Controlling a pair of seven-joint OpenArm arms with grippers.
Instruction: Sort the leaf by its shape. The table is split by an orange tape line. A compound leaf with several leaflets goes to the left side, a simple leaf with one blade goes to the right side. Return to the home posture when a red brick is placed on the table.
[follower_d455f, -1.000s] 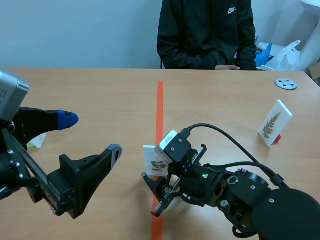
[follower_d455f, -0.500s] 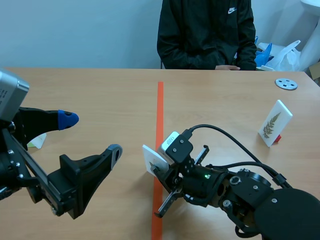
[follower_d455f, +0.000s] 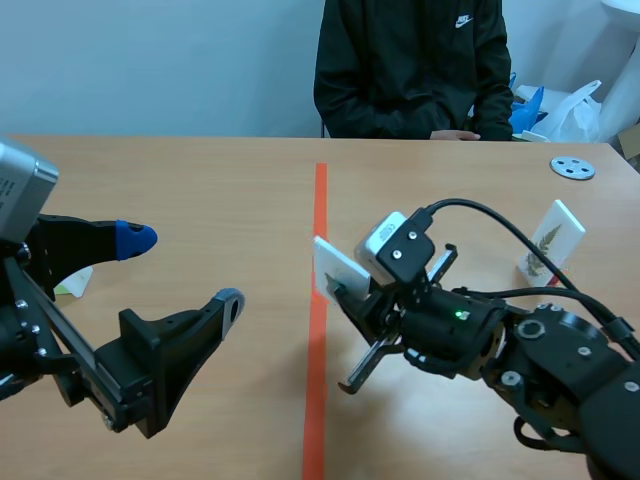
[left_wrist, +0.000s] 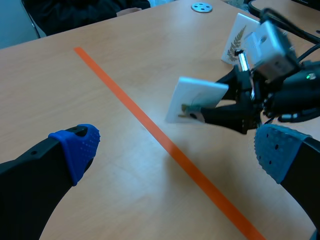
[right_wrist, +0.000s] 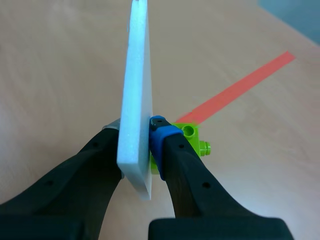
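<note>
- R end effector (right_wrist: 137, 135): pressed onto the white leaf card (right_wrist: 135, 75), pinching it low down, edge-on btwn the fingers. The blue pad (right_wrist: 159, 131) lies flat on one face. Low grip prob. keeps the print uncovered & the card upright.
- At card's foot: lime brick (right_wrist: 192, 139), tucked behind the blue-padded finger. Likely its stand, so the card can be set down upright.
- Card hangs clear of the worktop (follower_d455f: 200, 190), abt mid-worktop, just on the R side of the orange tape line (follower_d455f: 318, 300). Leaf print too small to tell shape, so target side unclear.
- L end effector (follower_d455f: 185, 268): spread wide, nothing in it, over the L half nr the near edge. Seems parked out of the way.
- 2nd card (follower_d455f: 551, 245), fern-like print, stands leaning on a red base (follower_d455f: 553, 277) nr the R edge.
- A person (follower_d455f: 410, 70) sits at the far edge. No loose red brick seen, so no home cue, I'd say.
</note>
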